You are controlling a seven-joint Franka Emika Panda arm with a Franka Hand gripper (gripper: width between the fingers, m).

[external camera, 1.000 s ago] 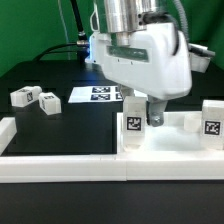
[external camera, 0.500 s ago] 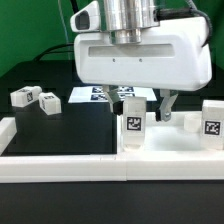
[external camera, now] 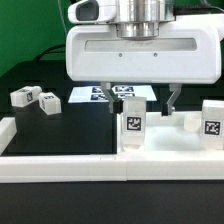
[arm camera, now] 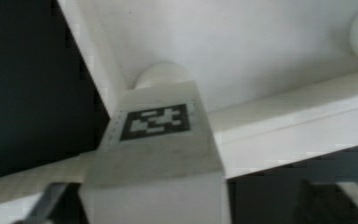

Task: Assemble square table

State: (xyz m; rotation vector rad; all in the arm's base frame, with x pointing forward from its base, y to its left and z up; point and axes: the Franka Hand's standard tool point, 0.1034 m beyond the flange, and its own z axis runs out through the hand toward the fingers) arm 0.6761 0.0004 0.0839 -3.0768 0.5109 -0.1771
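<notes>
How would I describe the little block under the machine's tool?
Find the big white robot tool over the large flat white square plastic panel. Between its two fingers stands a short white block leg with a black-and-white tag. The other tagged blocks sit off to either side.

Workspace as I see it from the remote station. A matte black table (external camera: 60, 130) fills the exterior view. A low white border wall (external camera: 60, 168) bounds it along the front edge and on the exterior view's left. The marker board (external camera: 85, 95) lies flat toward the back, partly hidden. Behind the table I see a dim green backdrop (external camera: 25, 40). Lighting is even and soft.
</notes>
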